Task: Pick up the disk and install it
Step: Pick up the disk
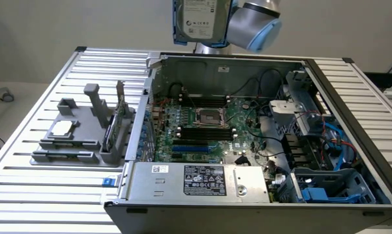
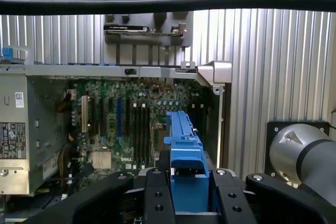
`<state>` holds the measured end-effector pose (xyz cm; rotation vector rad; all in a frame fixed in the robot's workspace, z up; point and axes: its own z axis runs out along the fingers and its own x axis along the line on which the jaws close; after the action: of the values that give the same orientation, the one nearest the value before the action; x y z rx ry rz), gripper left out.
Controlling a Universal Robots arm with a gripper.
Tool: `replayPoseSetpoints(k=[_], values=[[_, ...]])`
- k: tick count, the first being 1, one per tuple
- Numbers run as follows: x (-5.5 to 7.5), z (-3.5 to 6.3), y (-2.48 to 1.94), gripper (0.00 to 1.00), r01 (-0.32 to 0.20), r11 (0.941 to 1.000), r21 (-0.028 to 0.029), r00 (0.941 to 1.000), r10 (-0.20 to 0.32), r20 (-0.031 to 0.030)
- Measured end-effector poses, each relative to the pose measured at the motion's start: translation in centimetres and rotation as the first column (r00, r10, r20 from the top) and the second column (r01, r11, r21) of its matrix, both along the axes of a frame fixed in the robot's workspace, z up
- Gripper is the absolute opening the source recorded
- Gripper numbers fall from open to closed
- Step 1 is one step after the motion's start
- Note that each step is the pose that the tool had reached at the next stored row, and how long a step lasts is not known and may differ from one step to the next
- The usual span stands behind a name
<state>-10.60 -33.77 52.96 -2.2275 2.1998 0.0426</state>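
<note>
Aloft, disk point(image 1: 196, 20) between jaws

The exterior camera sits high off the slatted table point(image 1: 27, 195) and looks obliquely down into the open computer case point(image 1: 248, 219) from its power supply point(image 1: 196, 181) end. In that view the arm's joint point(image 1: 254, 27) is at twelve o'clock and the grey parts holder point(image 1: 79, 141) at nine. The wrist camera looks steeply down from above the case, close behind the disk point(image 2: 184, 140) clamped in the gripper point(image 2: 189, 182). Both views share the motherboard point(image 1: 203, 126), power supply, holder and table.
</note>
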Motion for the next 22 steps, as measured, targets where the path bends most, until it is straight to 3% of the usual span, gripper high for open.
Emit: replayPoseSetpoints(k=[7,22], values=[[2.8,0.00,-1.34,0.33,0.000,1.0000,0.0001,1.0000,0.000,0.0000],[5.2,-0.25,-5.22,0.33,0.000,1.0000,0.0001,1.0000,0.000,0.0000]])
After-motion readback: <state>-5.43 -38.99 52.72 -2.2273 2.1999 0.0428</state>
